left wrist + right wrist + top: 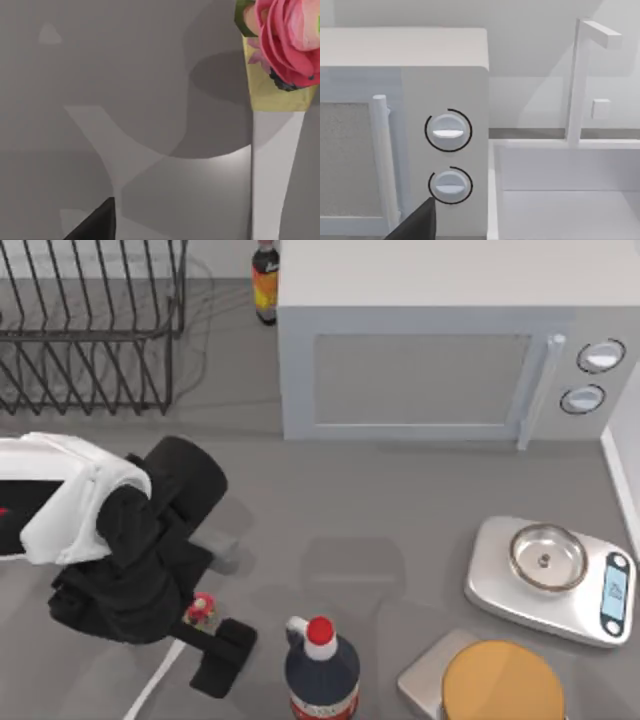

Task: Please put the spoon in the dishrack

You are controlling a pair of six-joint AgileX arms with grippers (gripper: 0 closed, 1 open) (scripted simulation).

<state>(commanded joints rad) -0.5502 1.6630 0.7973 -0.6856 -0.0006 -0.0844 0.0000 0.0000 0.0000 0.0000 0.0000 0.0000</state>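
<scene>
Top view: your left gripper (205,635) sits low at abt 7 o'clock on the table, arm bent over it, black fingers pointing down-right. The spoon (160,672) lies flat on the table, white handle running diagonally from the bottom edge up to the red-and-yellow knob (201,609), which is right at the gripper. Looks like you're going for the knob end because it's the thickest part to pinch, though whether the jaws are apart or already clamped on it, can't tell; the arm hides the fingertips. The dishrack (90,335) is at abt 10–11 o'clock, well apart from the spoon, nothing seen in it, so the carry is still ahead. Microwave (440,370) takes 12–2 o'clock, w/ a small bottle (264,280) just beside its left side. A dark sauce bottle (321,670) stands at 6 o'clock, near the gripper, so watch it on the lift. Scale (550,575) at 4 o'clock, orange-lidded container (500,680) at 5.

Left wrist view: spoon handle (275,170) runs straight away from the cam, knob close up; one dark fingertip (97,222) shows at the frame edge, not touching the spoon here. Table under it is bare.

Right wrist view: right arm is parked facing the microwave dials (448,131); a dark fingertip (417,222) peeks in, jaw state can't tell.
</scene>
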